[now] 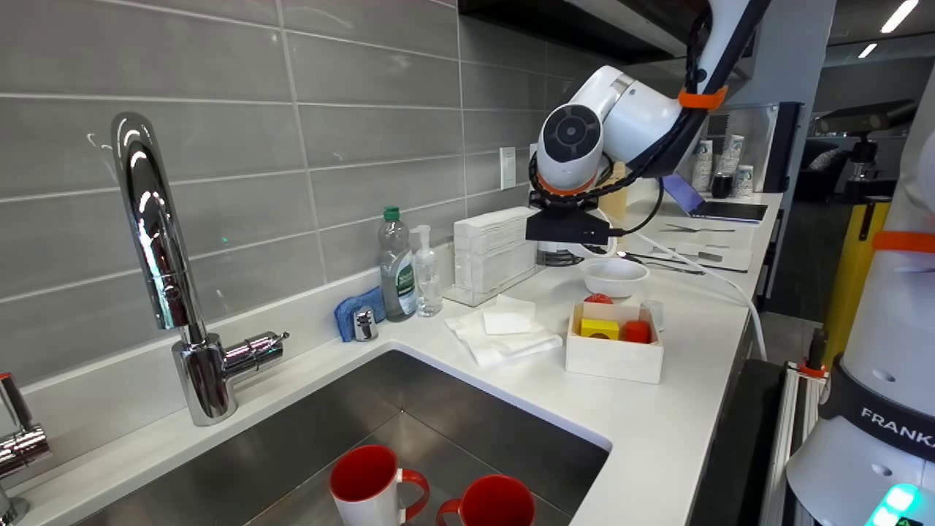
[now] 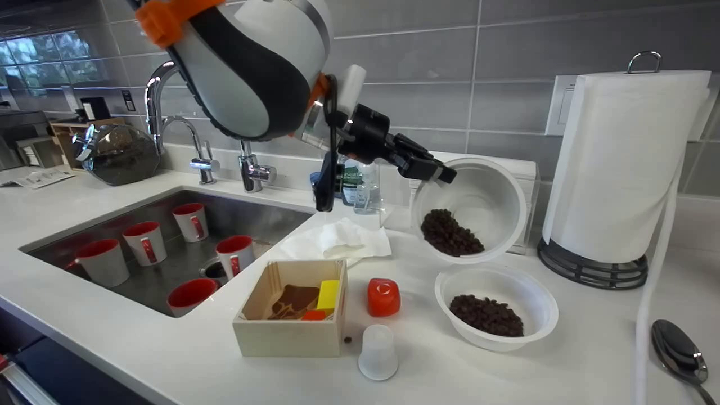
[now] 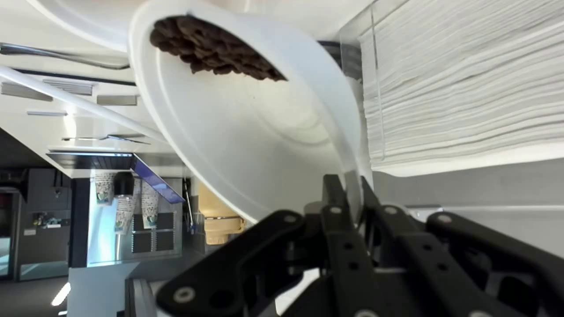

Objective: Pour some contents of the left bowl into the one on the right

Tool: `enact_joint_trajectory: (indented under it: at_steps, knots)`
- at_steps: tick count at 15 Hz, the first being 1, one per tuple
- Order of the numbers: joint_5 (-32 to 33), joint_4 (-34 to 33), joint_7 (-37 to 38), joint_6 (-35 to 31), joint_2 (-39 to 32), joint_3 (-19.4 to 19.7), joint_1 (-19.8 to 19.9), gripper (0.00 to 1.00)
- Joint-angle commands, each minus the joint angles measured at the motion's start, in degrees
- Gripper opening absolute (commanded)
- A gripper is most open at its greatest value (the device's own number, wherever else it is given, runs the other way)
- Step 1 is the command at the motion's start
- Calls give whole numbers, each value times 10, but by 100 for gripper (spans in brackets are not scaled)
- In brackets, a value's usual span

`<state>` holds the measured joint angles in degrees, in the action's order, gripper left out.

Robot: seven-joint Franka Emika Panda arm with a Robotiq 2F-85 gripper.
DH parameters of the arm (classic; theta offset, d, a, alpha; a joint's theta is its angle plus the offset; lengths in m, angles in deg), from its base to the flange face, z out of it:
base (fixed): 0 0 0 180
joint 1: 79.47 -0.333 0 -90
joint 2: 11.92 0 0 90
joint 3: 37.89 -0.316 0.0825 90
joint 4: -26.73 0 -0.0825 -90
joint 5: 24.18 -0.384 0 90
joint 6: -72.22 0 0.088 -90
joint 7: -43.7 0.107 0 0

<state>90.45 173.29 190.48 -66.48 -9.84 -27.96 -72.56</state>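
Note:
A white bowl (image 2: 489, 191) hangs tilted in the air, its opening turned sideways. Dark beans (image 2: 450, 233) lie gathered at its lower side; in the wrist view the beans (image 3: 216, 48) sit near the rim. My gripper (image 2: 441, 171) is shut on this bowl's rim; in the wrist view the fingertips (image 3: 348, 193) pinch the wall of the held bowl (image 3: 264, 132). A second white bowl (image 2: 534, 295) stands upright on the counter just below, with dark beans (image 2: 489, 318) in it. This lower bowl also shows in an exterior view (image 1: 616, 277) and partly in the wrist view (image 3: 88, 17).
A wooden box (image 2: 287, 340) with blocks, a red object (image 2: 384, 297) and a translucent cup (image 2: 378, 351) stand beside the lower bowl. A napkin stack (image 1: 493, 252), paper towel roll (image 2: 624, 169), white hose (image 2: 655, 281) and spoon (image 2: 678, 351) are near. The sink (image 2: 185, 194) holds several mugs.

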Motion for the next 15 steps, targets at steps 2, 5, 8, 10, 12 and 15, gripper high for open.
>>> enact_joint_trajectory:
  at_steps: [2,5,8,10,12,15]
  knots:
    - [-114,-45,-102,-64,-38,1,12,0]
    - [-188,-67,-164,-76,-51,-6,11,0]
    - [-275,-91,-236,-86,-64,-14,8,0]
    - [-351,-104,-298,-101,-72,-22,6,0]
    - [-419,-116,-353,-101,-81,-31,4,0]
    - [-513,-130,-426,-93,-94,-42,-1,0]
